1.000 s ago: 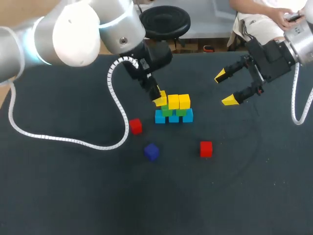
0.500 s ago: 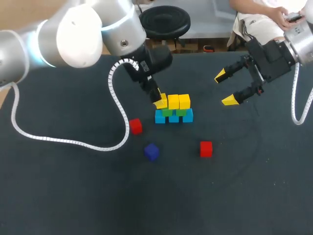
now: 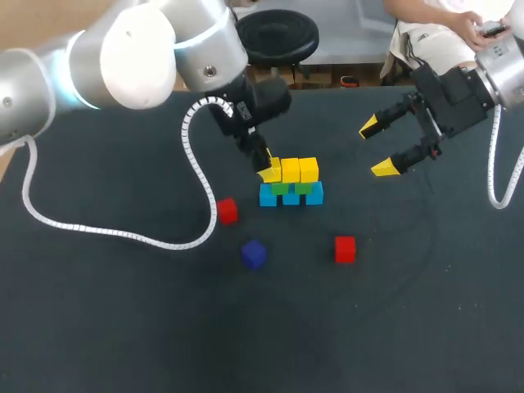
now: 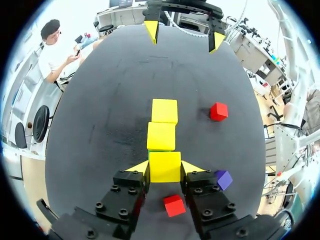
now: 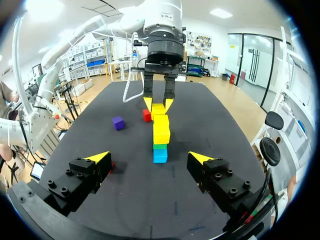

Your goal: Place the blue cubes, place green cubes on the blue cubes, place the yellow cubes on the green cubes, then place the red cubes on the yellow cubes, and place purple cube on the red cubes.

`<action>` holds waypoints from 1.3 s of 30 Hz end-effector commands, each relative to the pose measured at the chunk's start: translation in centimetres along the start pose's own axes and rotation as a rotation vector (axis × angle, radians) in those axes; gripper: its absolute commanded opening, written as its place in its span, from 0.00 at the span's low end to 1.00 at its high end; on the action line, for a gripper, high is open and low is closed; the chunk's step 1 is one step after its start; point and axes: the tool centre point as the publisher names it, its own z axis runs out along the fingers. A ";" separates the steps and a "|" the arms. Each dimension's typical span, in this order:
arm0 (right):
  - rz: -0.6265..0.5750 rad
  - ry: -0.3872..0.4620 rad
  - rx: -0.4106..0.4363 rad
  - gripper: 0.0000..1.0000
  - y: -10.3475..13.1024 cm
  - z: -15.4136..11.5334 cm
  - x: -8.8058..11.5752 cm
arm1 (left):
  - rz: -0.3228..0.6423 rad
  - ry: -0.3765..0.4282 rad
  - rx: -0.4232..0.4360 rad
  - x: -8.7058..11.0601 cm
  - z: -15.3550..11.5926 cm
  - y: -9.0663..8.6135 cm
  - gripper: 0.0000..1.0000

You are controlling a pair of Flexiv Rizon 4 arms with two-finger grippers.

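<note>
A row of blue cubes [image 3: 291, 196] stands mid-table with green cubes [image 3: 280, 187] on it and two yellow cubes [image 3: 300, 169] on those. My left gripper [image 3: 268, 169] is at the stack's left end, shut on a third yellow cube [image 4: 165, 165] that sits level with the other two yellow cubes [image 4: 162, 125]. One red cube [image 3: 227, 210] lies left of the stack, another red cube [image 3: 345, 249] to the front right, and the purple cube [image 3: 254, 254] in front. My right gripper [image 3: 381, 148] hangs open and empty at the right, above the table, facing the stack [image 5: 160, 140].
The left arm's white cable [image 3: 98, 232] loops over the table's left half. The dark table [image 3: 164, 327] stretches bare across the front and far right.
The left arm's upper links have shifted slightly; its gripper and the yellow cube stay at the stack's left end. The right arm has not moved.
</note>
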 end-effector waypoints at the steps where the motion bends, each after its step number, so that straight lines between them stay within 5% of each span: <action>1: -0.001 -0.001 0.001 1.00 0.0 0.0 0.0 | 0.003 0.007 0.009 -0.3 -0.1 0.4 0.00; 39: -0.001 -0.001 0.001 1.00 0.0 0.0 0.0 | 0.023 0.023 0.020 -0.7 0.2 0.5 0.00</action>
